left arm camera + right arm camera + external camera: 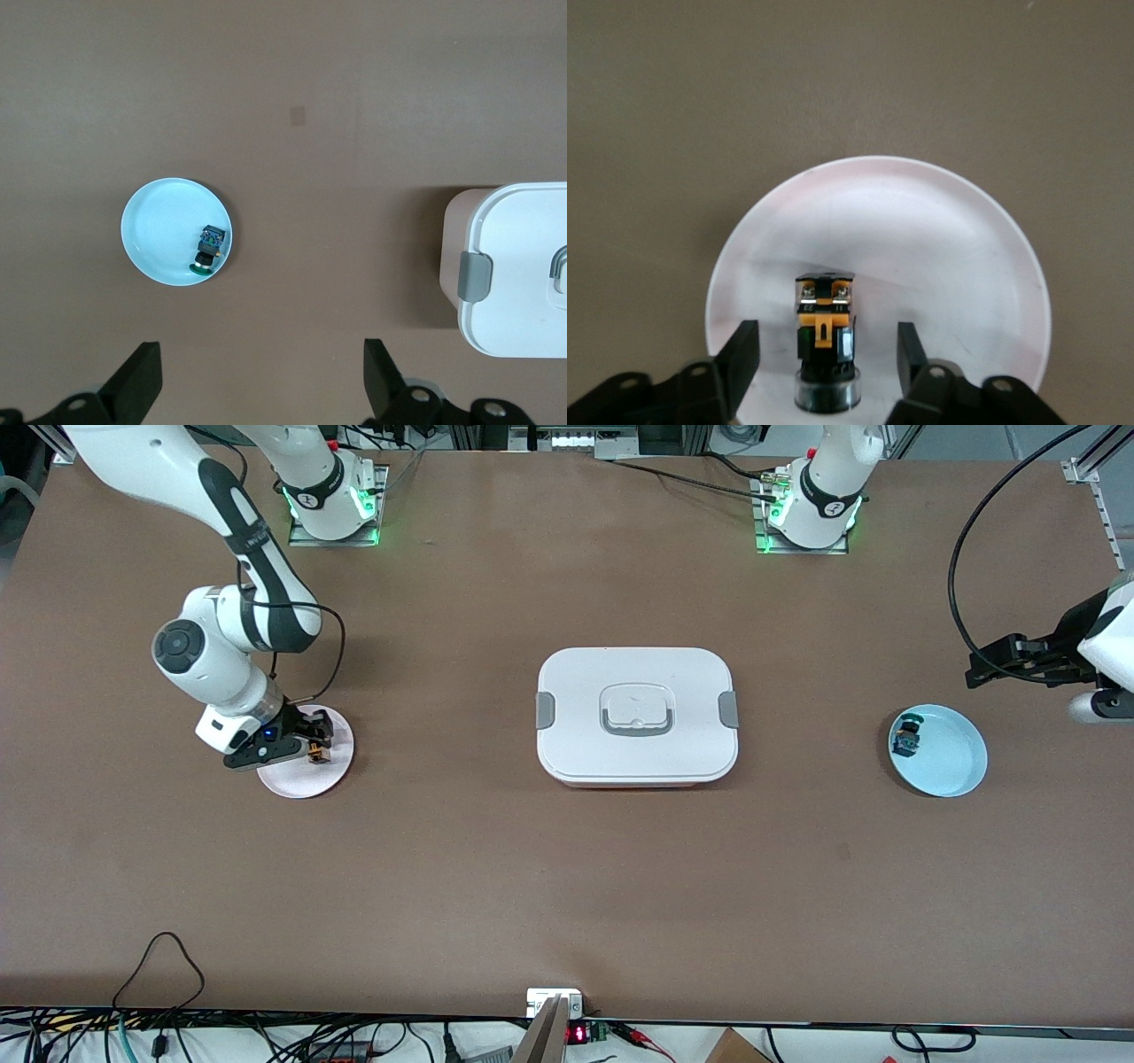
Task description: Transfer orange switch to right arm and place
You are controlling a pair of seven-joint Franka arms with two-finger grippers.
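Orange switch (825,341): sits on the pink plate (939,230) at the right arm's end of the table, lying between the right gripper (824,354) fingers w/ a gap visible on each side, so the jaws are spread and clear of it. It lies on its side, though the front view is too small to confirm.

Step in hand, by my reading: release, i.e. the place on the plate is done or nearly so. Next move calls for a straight lift of the right arm w/o brushing the part.

Left gripper (261,376): fingers wide apart, holding nothing, waiting high over the table near the blue plate (155,230), which carries a blue-and-green component (207,248). White lidded box (636,716) at table centre, between the two plates.
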